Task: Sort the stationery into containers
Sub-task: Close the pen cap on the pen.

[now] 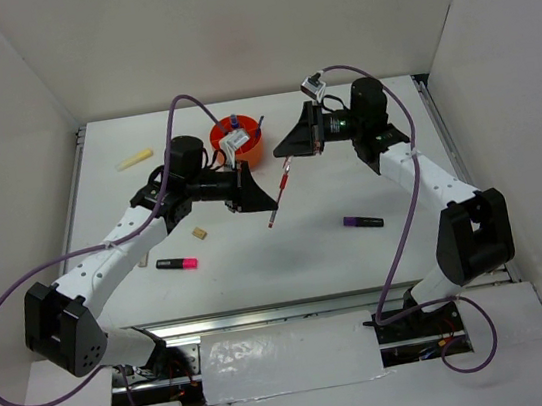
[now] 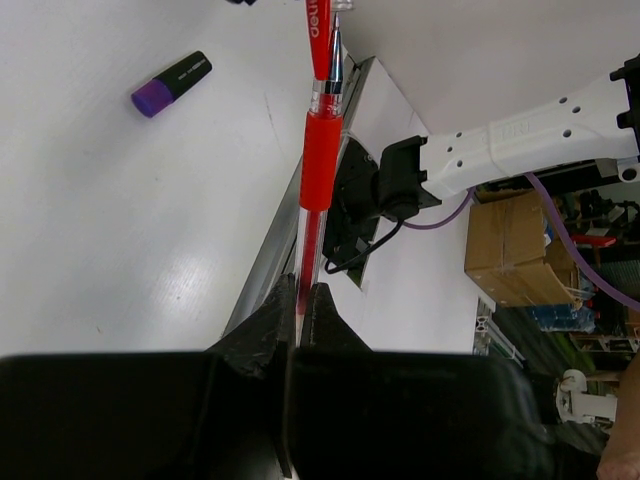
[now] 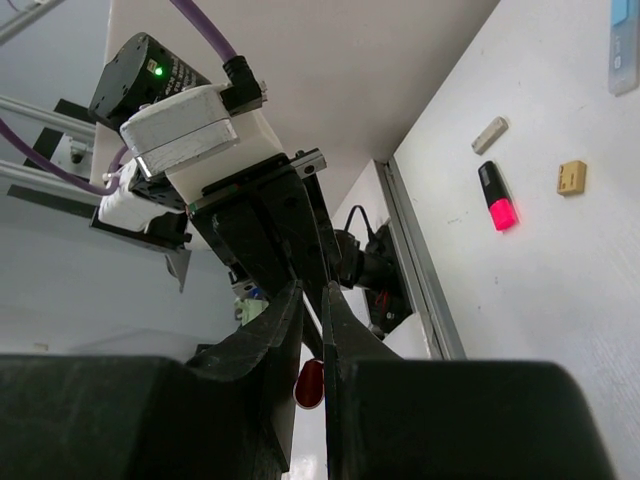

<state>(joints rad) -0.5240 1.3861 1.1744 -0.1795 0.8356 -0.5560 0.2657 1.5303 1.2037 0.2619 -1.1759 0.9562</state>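
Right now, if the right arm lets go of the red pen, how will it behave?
The red pen looks rigid, so it probably won't droop. Pinched only near one end of its clear barrel, it may pivot or slip. Being round, it would likely roll if dropped.

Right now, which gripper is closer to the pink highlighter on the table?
Left. The left gripper, shut on the red pen, is just right of and beyond the pink highlighter. The right gripper holds the pen's other end, farther back near the orange pot.
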